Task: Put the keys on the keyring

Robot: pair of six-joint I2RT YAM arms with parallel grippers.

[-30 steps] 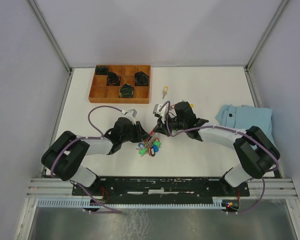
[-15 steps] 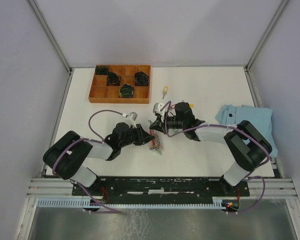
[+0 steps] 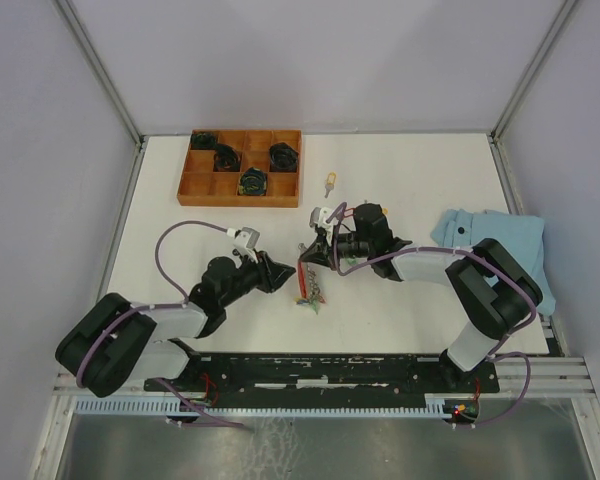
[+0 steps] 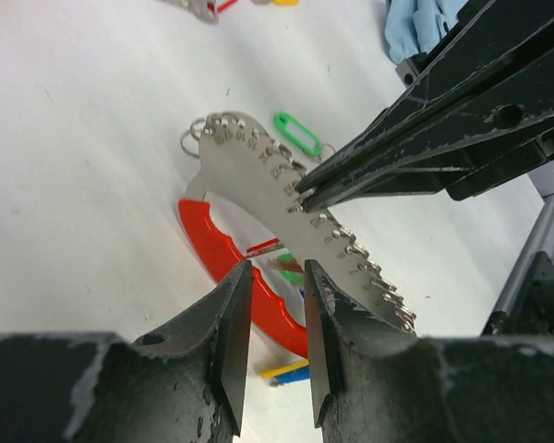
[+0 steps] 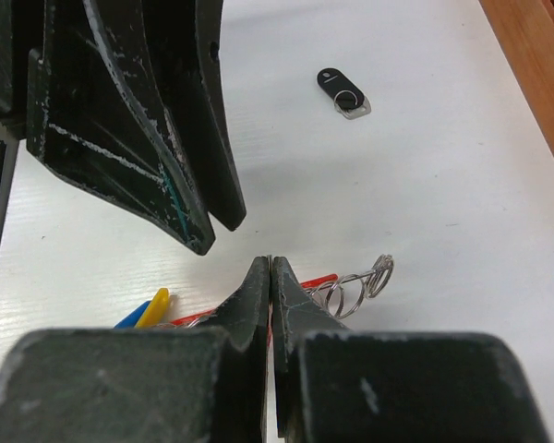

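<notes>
Your right pincer point(image 4: 300, 196) clamps the red-strapped, grey-banded keyring point(image 4: 245, 157); left pincer point(image 4: 275, 277) half-open, apparently empty. That thin edge grip could slip.

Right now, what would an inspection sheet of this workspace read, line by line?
Surface: white table, no spills seen.
Job's things: keyring lifted by its grey band, tags trailing on the table; several tagged keys lie loose beyond it.
Clutter: wooden tray with black items in four compartments; blue cloth at the right edge; small black fob.
Hands: left hand open, holding nothing, facing the red strap; right hand shut on the keyring's band.
Cables: purple cables loop along both arms, apart from the keyring.
Surroundings: grey walls on three sides; nothing else seen.
</notes>
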